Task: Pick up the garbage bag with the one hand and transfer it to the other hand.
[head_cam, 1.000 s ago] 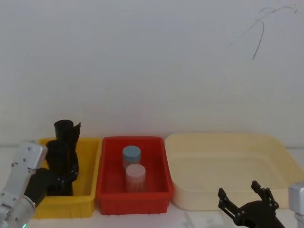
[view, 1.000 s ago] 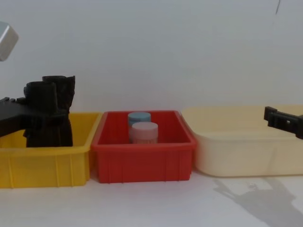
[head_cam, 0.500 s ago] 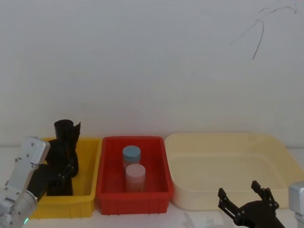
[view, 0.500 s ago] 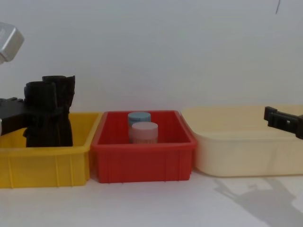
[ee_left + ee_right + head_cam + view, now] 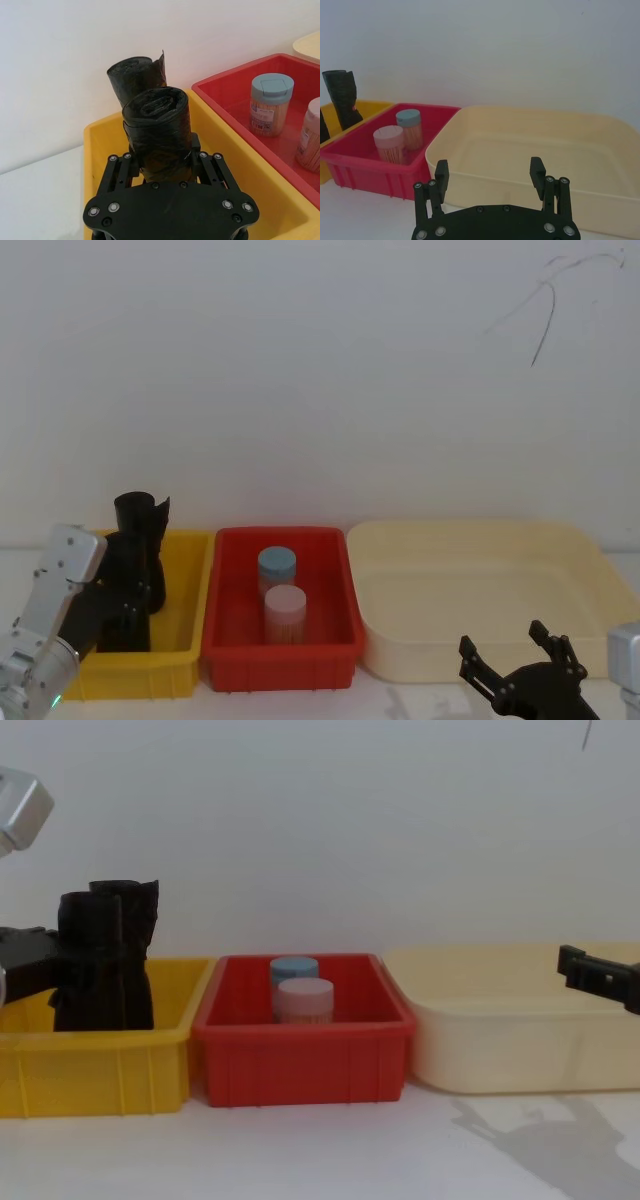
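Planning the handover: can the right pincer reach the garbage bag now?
Probably not: the garbage bag stands in the yellow bin, gripped by the left pincer, and the red bin lies between it and the open right pincer.

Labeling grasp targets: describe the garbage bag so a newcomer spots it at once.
Find the yellow bin, leftmost of the three bins. Two black plastic rolls stand in it; the garbage bag is the nearer, thicker one with a flat coiled top, not the slimmer roll with a ragged flap behind it.
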